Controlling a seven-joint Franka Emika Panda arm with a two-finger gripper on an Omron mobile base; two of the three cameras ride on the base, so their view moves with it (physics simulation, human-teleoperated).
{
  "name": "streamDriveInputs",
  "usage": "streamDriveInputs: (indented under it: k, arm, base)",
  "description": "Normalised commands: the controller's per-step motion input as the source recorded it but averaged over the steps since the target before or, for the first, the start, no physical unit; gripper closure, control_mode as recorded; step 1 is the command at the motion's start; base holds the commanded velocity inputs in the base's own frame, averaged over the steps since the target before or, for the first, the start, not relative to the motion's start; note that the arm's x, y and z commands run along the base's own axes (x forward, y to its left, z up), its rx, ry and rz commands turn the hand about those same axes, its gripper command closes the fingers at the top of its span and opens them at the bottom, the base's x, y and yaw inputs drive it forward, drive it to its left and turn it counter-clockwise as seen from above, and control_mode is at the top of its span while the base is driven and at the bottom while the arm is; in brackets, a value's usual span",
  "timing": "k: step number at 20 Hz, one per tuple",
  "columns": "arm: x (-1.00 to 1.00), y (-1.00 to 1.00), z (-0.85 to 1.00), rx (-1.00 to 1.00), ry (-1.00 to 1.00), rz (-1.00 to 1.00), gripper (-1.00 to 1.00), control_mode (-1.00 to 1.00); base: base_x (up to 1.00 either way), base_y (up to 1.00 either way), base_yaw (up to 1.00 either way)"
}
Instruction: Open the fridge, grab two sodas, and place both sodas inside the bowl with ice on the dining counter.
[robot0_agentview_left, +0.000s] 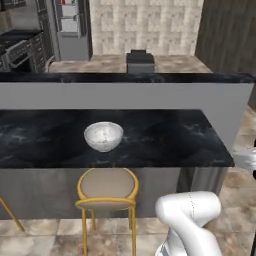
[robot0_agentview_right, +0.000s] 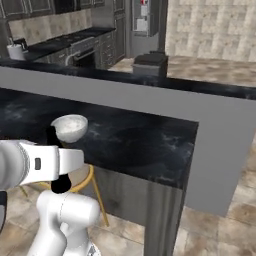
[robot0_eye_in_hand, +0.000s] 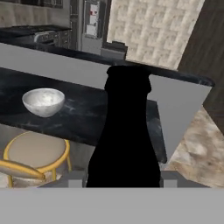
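And here's the dark bottle, right up against the hand camera, standing upright with the jaws part-closed on its lower body. A slim, rigid shape that widens below the neck; it looks smooth, so I'd call it slippery, and with liquid inside it should carry some weight low down. The body is the right place to hold it, and that's where the grip sits, though the fingertips themselves are hidden behind it.

The target, the bowl with ice, rests on the black marbled tabletop, around the middle of its length and nearer the front edge than the raised back ledge. It's a small round bowl with pale contents, probably light, so a bottle dropped on its rim could tip it or push it along that glossy surface. Lowering it gently into the middle seems the safer call.

A tan-seated stool with yellow legs stands on the floor just under the tabletop's front edge, below the bowl. Beyond the ledge, a tiled floor runs back to the fridge on the far wall. No second soda visible from here.
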Motion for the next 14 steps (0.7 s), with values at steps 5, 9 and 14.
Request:
streamDriveInputs:
  k: [5, 9, 14]
  arm:
    - [0.0, 0.0, 0.0, 0.0, 0.0, 0.0, 1.0, 1.0]
    - [0.0, 0.0, 0.0, 0.0, 0.0, 0.0, 1.0, 1.0]
    - [0.17, 0.06, 0.0, 0.0, 0.02, -0.03, 1.0, -1.0]
  base:
    - [0.07, 0.82, -0.45]
    - [0.06, 0.84, -0.44]
    - [0.38, 0.43, -0.26]
